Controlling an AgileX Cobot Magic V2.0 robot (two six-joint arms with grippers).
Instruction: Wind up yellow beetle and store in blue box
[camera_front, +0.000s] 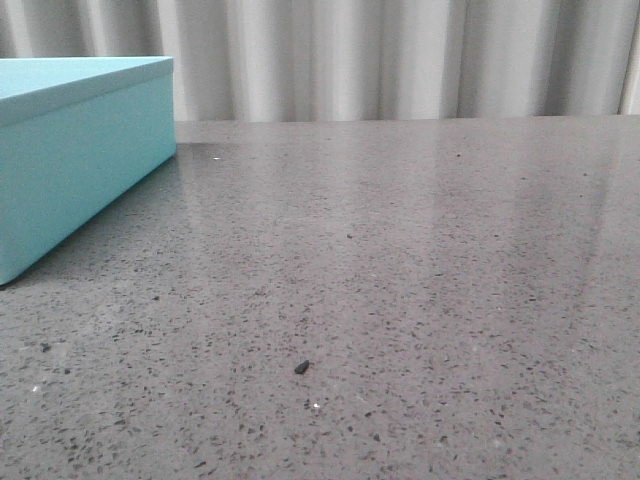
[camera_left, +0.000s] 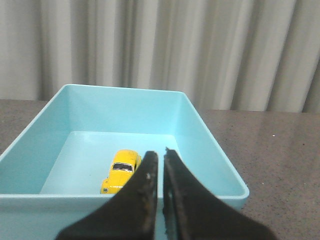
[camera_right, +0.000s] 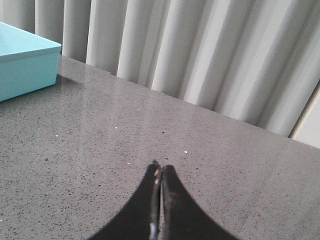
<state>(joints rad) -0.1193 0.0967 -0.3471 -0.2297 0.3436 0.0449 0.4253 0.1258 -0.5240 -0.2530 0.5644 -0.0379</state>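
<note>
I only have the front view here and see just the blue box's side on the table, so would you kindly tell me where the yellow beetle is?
Observer: The yellow beetle sits on the floor inside the blue box, which is open on top.
Operator: Thank you. Is the left hand holding anything?
Observer: No, the left hand is above the box's near wall, nearly closed and empty.
Operator: And the right hand?
Observer: The right hand is shut on nothing, over bare table away from the box.
</note>
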